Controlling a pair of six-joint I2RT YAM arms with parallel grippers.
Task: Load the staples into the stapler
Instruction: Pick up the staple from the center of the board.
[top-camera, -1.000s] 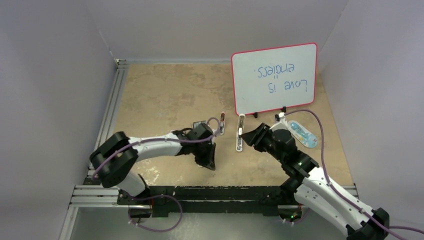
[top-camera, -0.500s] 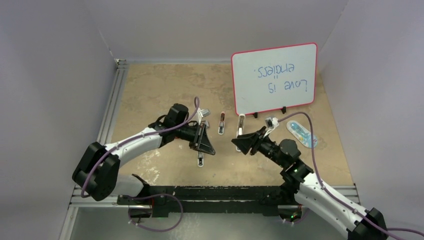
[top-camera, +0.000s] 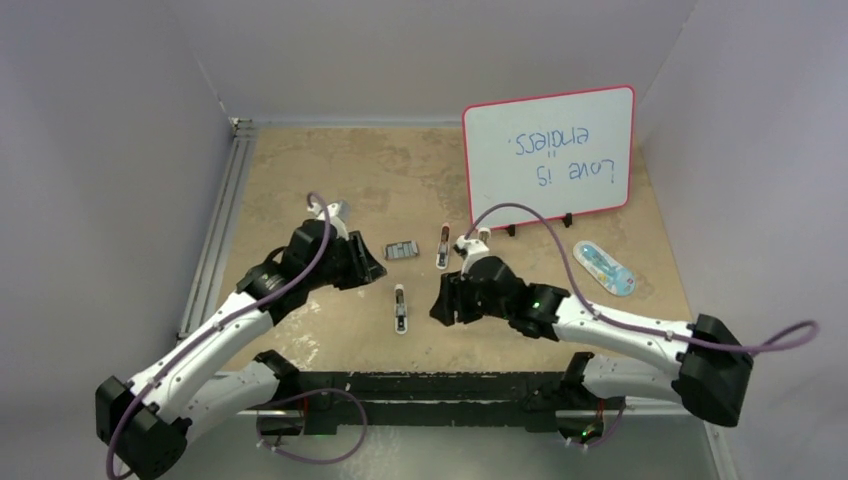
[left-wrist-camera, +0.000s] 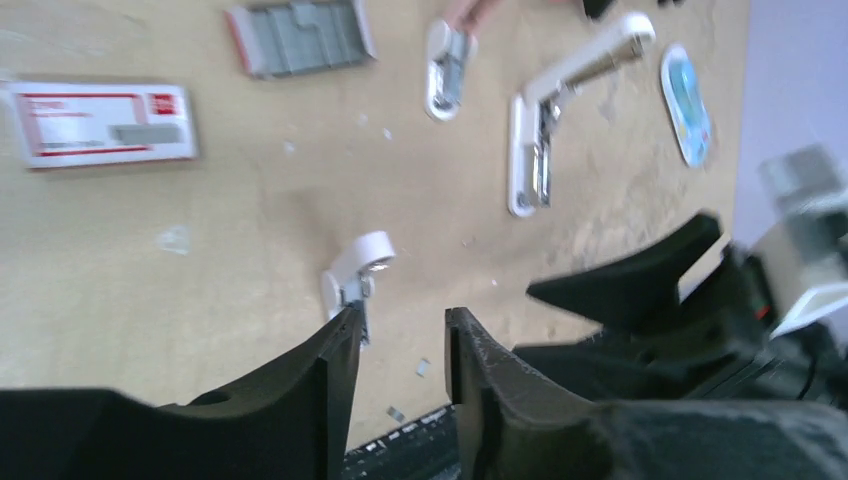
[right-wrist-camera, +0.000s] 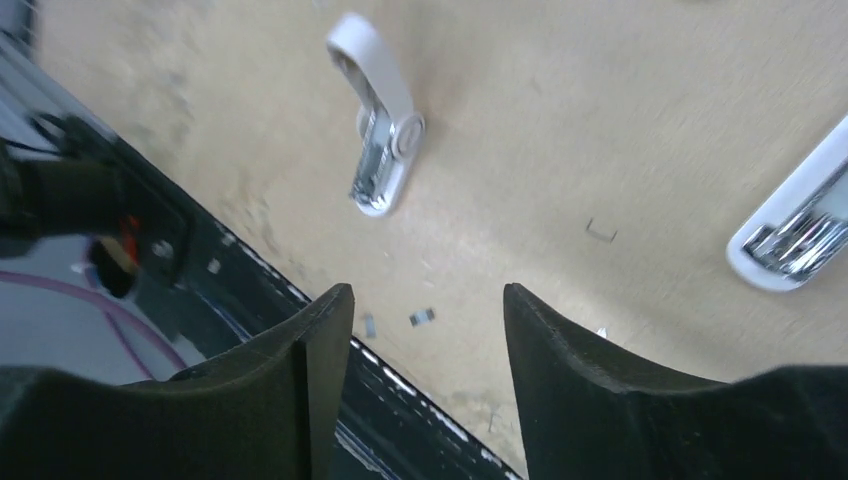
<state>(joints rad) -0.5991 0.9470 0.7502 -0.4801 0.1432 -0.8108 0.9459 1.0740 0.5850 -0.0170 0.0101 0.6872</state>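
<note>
The staples (left-wrist-camera: 300, 37) are grey strips in a small grey tray (top-camera: 402, 249) in mid table. Its red-and-white box sleeve (left-wrist-camera: 100, 122) lies apart to the left; the left arm hides it in the top view. A small white stapler (top-camera: 400, 310) lies near the front, also in both wrist views (left-wrist-camera: 355, 275) (right-wrist-camera: 385, 140). The pink mini stapler (top-camera: 442, 245) lies right of the tray. My left gripper (top-camera: 368, 266) (left-wrist-camera: 400, 315) is open and empty, left of the tray. My right gripper (top-camera: 440, 300) (right-wrist-camera: 428, 295) is open and empty, right of the small stapler.
An opened white stapler (left-wrist-camera: 560, 100) lies beyond the pink one, hidden by my right arm in the top view. A whiteboard (top-camera: 548, 157) stands at the back right. A blue oval item (top-camera: 604, 267) lies at the right. Loose staple bits (right-wrist-camera: 420, 317) lie by the black front rail (top-camera: 430, 382).
My left gripper has pulled back to the left, uncovering the small white stapler and the staple tray. My right gripper has swung left and down towards the front middle.
</note>
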